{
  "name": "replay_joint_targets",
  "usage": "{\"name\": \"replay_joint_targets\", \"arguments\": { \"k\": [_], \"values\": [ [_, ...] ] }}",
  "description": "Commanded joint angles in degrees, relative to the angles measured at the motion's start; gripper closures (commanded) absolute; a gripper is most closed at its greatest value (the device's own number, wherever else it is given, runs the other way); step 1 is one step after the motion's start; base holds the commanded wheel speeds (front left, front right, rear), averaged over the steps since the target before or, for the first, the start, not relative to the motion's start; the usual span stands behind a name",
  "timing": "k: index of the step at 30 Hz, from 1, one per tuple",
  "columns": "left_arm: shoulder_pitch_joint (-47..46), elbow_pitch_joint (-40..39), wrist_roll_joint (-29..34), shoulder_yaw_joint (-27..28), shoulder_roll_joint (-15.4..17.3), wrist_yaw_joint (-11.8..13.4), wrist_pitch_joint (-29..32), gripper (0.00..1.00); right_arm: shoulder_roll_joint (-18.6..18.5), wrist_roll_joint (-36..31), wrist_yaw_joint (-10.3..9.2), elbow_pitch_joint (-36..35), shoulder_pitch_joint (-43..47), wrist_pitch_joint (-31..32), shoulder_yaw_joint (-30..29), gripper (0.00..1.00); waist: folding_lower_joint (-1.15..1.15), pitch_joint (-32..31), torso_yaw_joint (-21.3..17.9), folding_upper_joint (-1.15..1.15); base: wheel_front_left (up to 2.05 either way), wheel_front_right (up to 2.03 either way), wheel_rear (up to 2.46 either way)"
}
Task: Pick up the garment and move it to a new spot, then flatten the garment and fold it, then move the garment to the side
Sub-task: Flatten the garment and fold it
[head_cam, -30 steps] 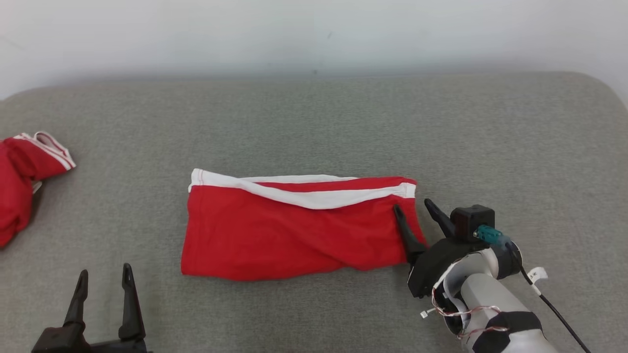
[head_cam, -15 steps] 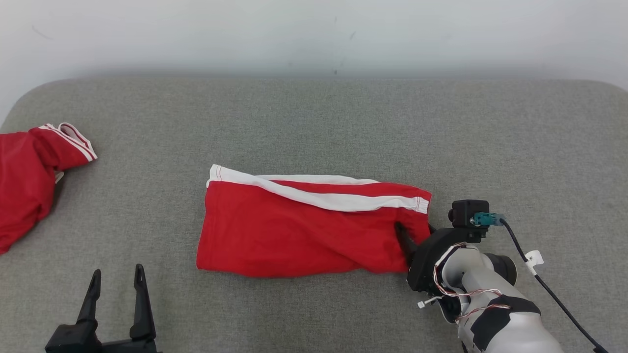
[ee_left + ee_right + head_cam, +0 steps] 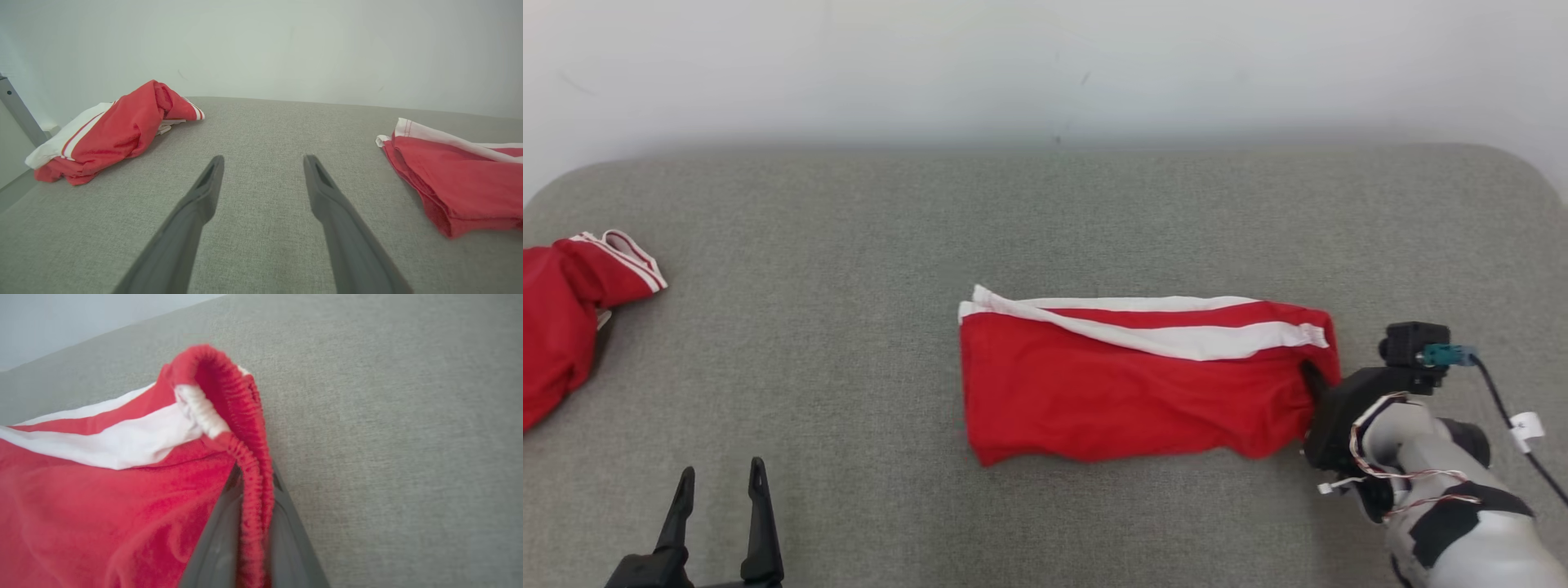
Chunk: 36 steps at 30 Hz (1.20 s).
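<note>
Shifted rightward since a second ago: right pincer point(image 3: 1309, 377), pinching the elastic waistband point(image 3: 250, 473) end of the folded red garment point(image 3: 1127, 392), lying centre-right on the grey counter point(image 3: 1045, 212); left pincer point(image 3: 263, 159) spread, idle; folding apparently done, sideways move begun, release outstanding.
</note>
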Motion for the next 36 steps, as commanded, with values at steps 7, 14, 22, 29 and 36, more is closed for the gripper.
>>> {"name": "replay_joint_targets", "arguments": {
  "k": [7,14,22,29,36],
  "values": [
    [1.54,-0.06,-0.76,-0.5,-0.11,0.44,-0.18,0.0,-5.52,3.85,-0.16,-5.02,1.15,2.5,3.65,1.0,0.0,-0.91,-2.2,0.0,0.0,0.0,0.0],
    [1.47,0.71,-0.98,-0.43,-0.11,0.41,-0.18,0.0,-5.26,16.87,-0.15,-16.13,0.57,12.23,4.96,1.0,0.0,-1.57,-3.02,0.0,0.0,0.0,0.0],
    [1.06,0.89,-2.26,-2.06,-0.11,0.61,-0.18,0.0,-1.52,28.12,-0.15,-21.36,-1.91,22.07,3.91,1.0,0.0,-1.75,-1.42,0.0,0.0,0.0,0.0],
    [-0.15,1.35,-3.13,-3.93,-0.11,0.97,-0.18,0.0,3.56,26.34,-0.15,-19.59,-5.29,23.5,7.38,1.0,0.0,-0.93,1.37,0.0,0.0,0.0,0.0],
    [-1.14,1.55,-4.25,-6.3,-0.12,1.42,-0.18,0.0,8.27,21.37,-0.15,-12.22,-8.2,20.16,11.13,1.0,0.0,0.5,4.17,0.0,0.0,0.0,0.0]
  ]
}}
